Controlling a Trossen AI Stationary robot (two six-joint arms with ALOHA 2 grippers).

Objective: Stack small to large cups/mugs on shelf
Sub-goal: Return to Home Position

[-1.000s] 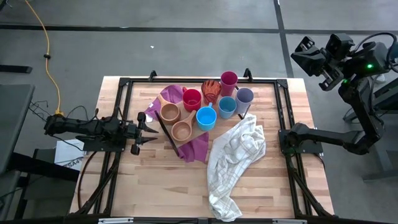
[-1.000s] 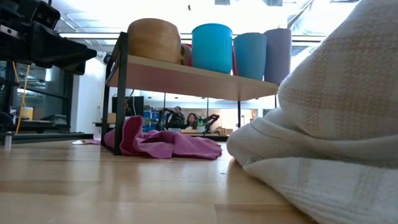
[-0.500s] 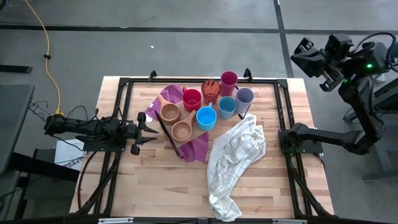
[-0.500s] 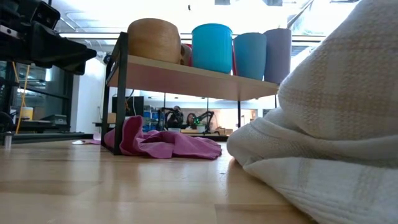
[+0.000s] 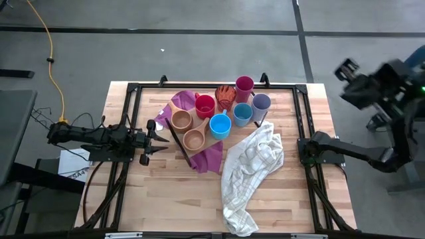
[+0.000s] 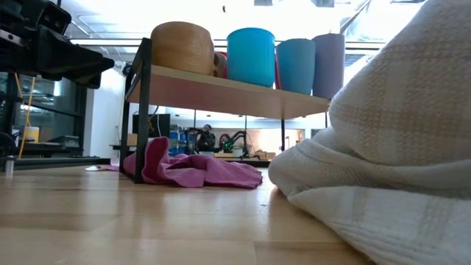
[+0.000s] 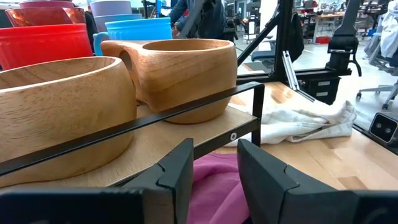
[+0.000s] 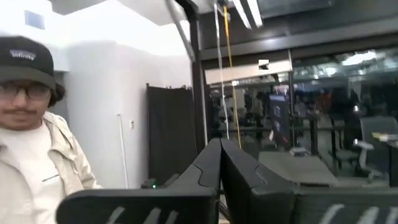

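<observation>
Several cups stand side by side on the light-wood shelf. They are two tan wooden mugs, a red mug, a clear red cup, a magenta tumbler, a lavender tumbler and two blue cups. My left gripper is open and empty, level, just left of the shelf's edge; the left wrist view shows it facing the tan mugs. My right gripper is shut and empty, raised off the table's right side.
A magenta cloth lies under and around the shelf. A white checked towel lies crumpled to the right, reaching the near edge. A black frame runs round the table. A person stands beyond the table in the right wrist view.
My right gripper has swung away toward the right, farther from the table, still shut. The cups, the cloths and my left gripper have kept still.
</observation>
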